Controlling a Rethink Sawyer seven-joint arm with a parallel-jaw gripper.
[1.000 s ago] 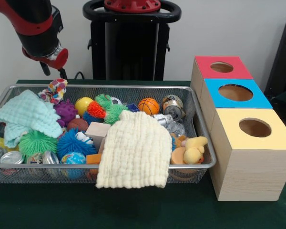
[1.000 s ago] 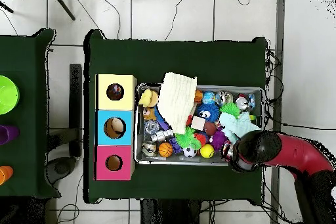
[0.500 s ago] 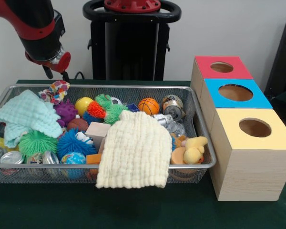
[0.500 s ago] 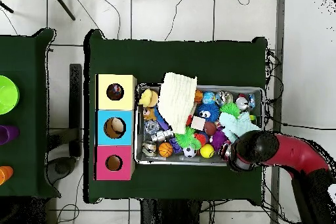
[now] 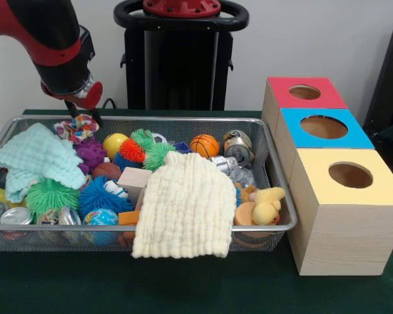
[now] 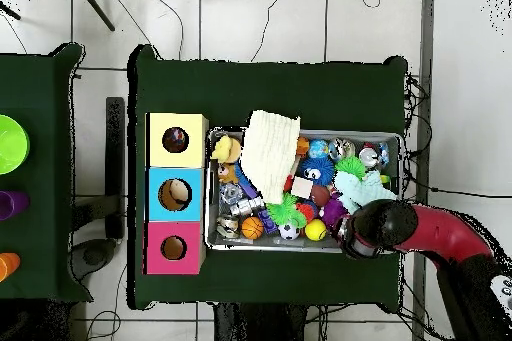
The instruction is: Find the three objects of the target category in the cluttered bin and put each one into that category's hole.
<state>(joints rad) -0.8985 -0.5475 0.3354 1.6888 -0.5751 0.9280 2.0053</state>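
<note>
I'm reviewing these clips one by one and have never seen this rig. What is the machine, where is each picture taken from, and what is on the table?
The machine is a red and black robot arm. One picture looks across the table at it; the other looks straight down. On the green table sits a wire bin full of balls, cans, toys and two cloths; the yellow cloth hangs over its front edge. Beside it stand three boxes with round holes: red, blue, yellow. The gripper is low over a patterned fabric piece; whether the jaws hold it is unclear.
</note>
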